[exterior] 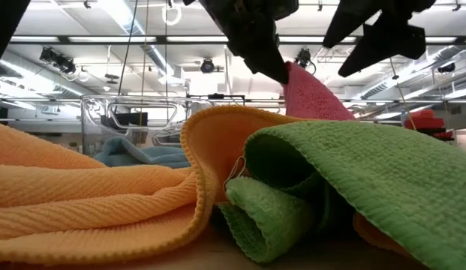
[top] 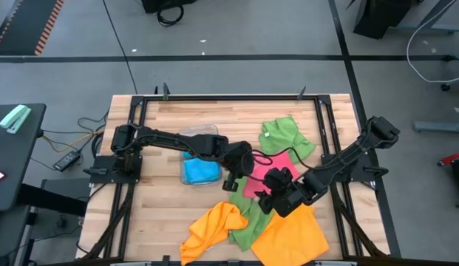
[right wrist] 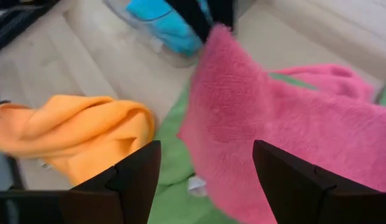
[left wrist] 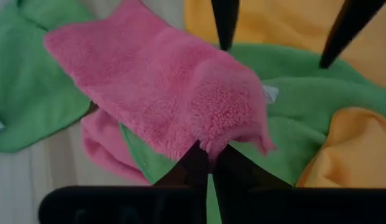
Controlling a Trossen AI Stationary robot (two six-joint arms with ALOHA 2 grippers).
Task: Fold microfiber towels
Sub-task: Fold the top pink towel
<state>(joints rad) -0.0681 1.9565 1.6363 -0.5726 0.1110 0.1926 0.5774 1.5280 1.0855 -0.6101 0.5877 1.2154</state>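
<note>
A pink towel (top: 260, 176) lies at mid-table, partly over a green towel (top: 247, 220). My left gripper (left wrist: 209, 154) is shut on it and has one corner raised; the low view shows that corner as a peak (exterior: 308, 94) below the gripper (exterior: 274, 71). Beside the raised part, toward the near right, my right gripper (right wrist: 208, 180) stands open with its fingers on either side of the pink cloth's hanging edge; no touch shows. Two orange towels (top: 213, 225) (top: 292, 235) lie near the front edge. Another green towel (top: 284, 137) lies at the far right. My left gripper pinches the pink towel at a corner (left wrist: 211, 140) between its two fingers, slanting down from the table's left. The corner is lifted clear. The cloth slopes down slack from the fingers, and its far part (left wrist: 99, 43) lies on the table and the green towel.
A blue towel (top: 199, 171) sits in a clear plastic tray (top: 201, 134) left of centre. The black frame (top: 229, 96) rings the wooden table. Bare wood shows at the far middle and near left.
</note>
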